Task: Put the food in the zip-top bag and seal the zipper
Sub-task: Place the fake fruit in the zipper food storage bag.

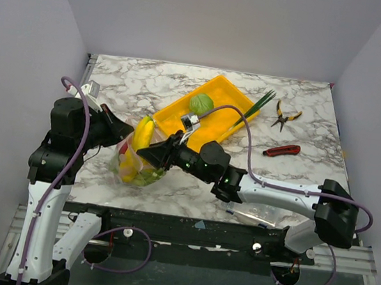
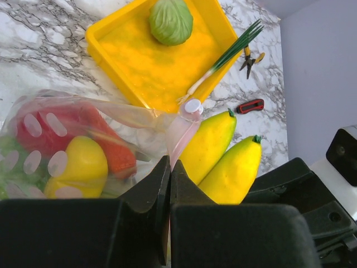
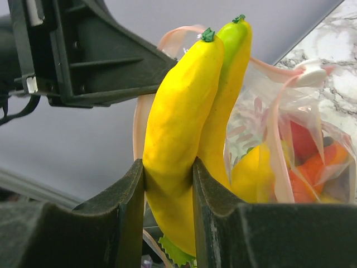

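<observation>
On the left, my left gripper (image 2: 169, 167) is pinching the mouth edge of the zip-top bag (image 2: 106, 114). Its jaws are pressing together with only thin film and a sliver of pink between them. The bag is sagging crumpled just beyond those fingers, near the front left of the marble table (image 1: 129, 78), between my two arms. Red toy foods (image 2: 42, 125) and a yellow piece (image 2: 78, 164) are showing through its clear side. The zipper (image 3: 274, 151) is looping loosely around the open mouth, and its white slider (image 2: 193, 106) is sitting at the top.

Just to the right, the bananas (image 3: 184, 123) are standing nearly upright in that mouth, green stems up, with most of their length poking above the bag. My right gripper (image 3: 168, 167) is reaching in from the right and clamping them. Its jaws are squeezing the front banana low on its body from both sides.

Further right and back, the yellow tray (image 1: 221, 122) is lying at an angle. A leafy green ball (image 1: 200, 103) is resting in its far end, and the leek (image 1: 254, 109) is leaning across its right rim. Beyond the tray, the pliers (image 1: 286, 116) are lying with handles spread, and the red utility knife (image 1: 282, 150) is lying nearer to me.
</observation>
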You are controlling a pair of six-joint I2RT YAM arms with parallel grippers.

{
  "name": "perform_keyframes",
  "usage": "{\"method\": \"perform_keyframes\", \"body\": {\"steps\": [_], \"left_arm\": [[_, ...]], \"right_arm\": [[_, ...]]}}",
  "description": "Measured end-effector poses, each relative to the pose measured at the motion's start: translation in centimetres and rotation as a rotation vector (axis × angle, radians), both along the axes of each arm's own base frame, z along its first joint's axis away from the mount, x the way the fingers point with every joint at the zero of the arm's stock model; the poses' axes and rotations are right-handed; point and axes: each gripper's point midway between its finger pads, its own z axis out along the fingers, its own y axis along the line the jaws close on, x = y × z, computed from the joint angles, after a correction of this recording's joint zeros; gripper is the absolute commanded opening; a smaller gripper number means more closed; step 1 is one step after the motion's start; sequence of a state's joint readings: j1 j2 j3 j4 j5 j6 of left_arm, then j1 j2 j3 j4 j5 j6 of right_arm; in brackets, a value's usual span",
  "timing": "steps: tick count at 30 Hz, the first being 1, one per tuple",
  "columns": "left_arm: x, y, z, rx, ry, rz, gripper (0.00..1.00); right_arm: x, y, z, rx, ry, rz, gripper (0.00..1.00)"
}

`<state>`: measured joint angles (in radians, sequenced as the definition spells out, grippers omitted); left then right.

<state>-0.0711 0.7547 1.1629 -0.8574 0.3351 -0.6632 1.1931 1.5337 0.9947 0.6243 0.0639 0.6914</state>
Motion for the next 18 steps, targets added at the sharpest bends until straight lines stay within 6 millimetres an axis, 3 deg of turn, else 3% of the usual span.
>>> {"method": "perform_keyframes", "body": {"steps": [11, 18], "left_arm": [[-0.1, 0.0, -0.1, -0.001, 0.007, -0.002, 0.00], [-0.3, 0.1, 0.0, 0.007, -0.004, -0.002, 0.00]], "right_arm": [[-1.2, 1.0, -1.3, -0.171, -0.082, 0.105, 0.00], [-0.8, 2.1, -2.4, -0.312, -0.111, 0.134, 0.00]]}}
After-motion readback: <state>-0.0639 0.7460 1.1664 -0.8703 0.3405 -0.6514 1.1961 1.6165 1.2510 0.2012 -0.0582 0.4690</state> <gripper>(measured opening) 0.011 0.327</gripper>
